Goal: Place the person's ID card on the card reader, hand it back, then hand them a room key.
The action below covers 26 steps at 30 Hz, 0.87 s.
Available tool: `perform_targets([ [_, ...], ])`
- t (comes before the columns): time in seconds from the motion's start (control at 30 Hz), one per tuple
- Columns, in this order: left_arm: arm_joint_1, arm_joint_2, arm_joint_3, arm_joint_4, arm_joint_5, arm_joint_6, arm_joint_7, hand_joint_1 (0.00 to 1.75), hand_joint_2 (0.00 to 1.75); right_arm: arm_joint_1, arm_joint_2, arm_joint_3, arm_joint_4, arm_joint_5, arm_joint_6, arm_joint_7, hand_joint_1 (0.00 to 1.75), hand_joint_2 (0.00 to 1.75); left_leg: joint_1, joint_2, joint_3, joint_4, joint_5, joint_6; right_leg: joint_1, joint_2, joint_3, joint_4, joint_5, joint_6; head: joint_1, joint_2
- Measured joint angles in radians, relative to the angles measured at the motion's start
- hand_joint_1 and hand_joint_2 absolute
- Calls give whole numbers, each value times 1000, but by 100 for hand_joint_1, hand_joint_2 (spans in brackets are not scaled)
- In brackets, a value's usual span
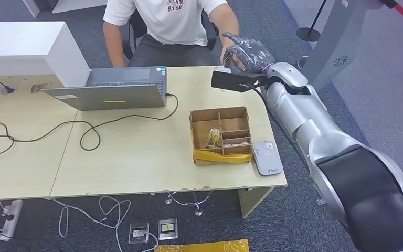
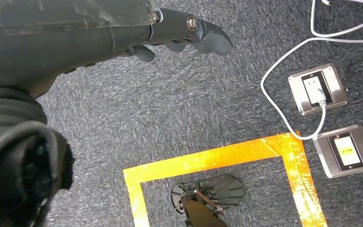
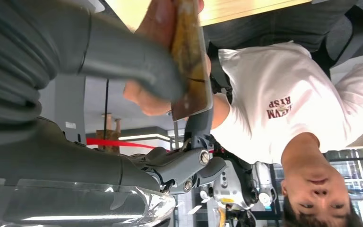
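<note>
The right hand's thumb [image 3: 137,66] and a dark finger [image 3: 199,124] pinch a worn, yellow-brown card [image 3: 191,56], and the person's hand [image 3: 158,28] closes on the same card from the other side, so both hold it at once. Seen from the robot's head, the right hand [image 1: 247,52] reaches out over the far right corner of the pale wooden table [image 1: 131,157], at about one o'clock, meeting the seated person [image 1: 173,21] in a white T-shirt. Back toward the robot, at about four o'clock on the table, the grey card reader [image 1: 267,157] lies flat just beside a cardboard organiser box [image 1: 221,135] with compartments, one of them holding small yellowish items too small to make out. An open laptop [image 1: 113,89] sits at about eleven o'clock, its black cable [image 1: 92,131] looping across the tabletop. The left hand [image 2: 184,33] hangs over grey carpet with its fingers apart and nothing in them, above floor sockets [image 2: 331,109], a white cord [image 2: 283,66] and a square of orange tape [image 2: 217,161].
</note>
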Motion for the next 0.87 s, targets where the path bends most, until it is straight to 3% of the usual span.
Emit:
perform_targets([
  [0.53, 16, -3, 0, 0, 18, 20, -2, 0, 0, 0, -21, 4, 21, -6, -127, -8, 0, 175, 0, 0, 0, 0, 0, 0, 0, 0, 0, 0, 0, 0, 0, 0],
  [0.67, 29, -3, 0, 0, 39, 36, -20, 0, 0, -35, -69, -3, 21, -40, -230, -42, 0, 175, 0, 0, 0, 1, 0, 0, 0, 0, -1, -1, 0, 0, 0, 0],
  [0.87, 41, -3, 1, 0, 75, 58, -38, 0, 0, -65, -194, -57, 11, -123, -406, -110, 0, 175, -1, 0, 1, 1, -1, 0, 0, 0, 0, -2, 0, 0, 0, 0],
])
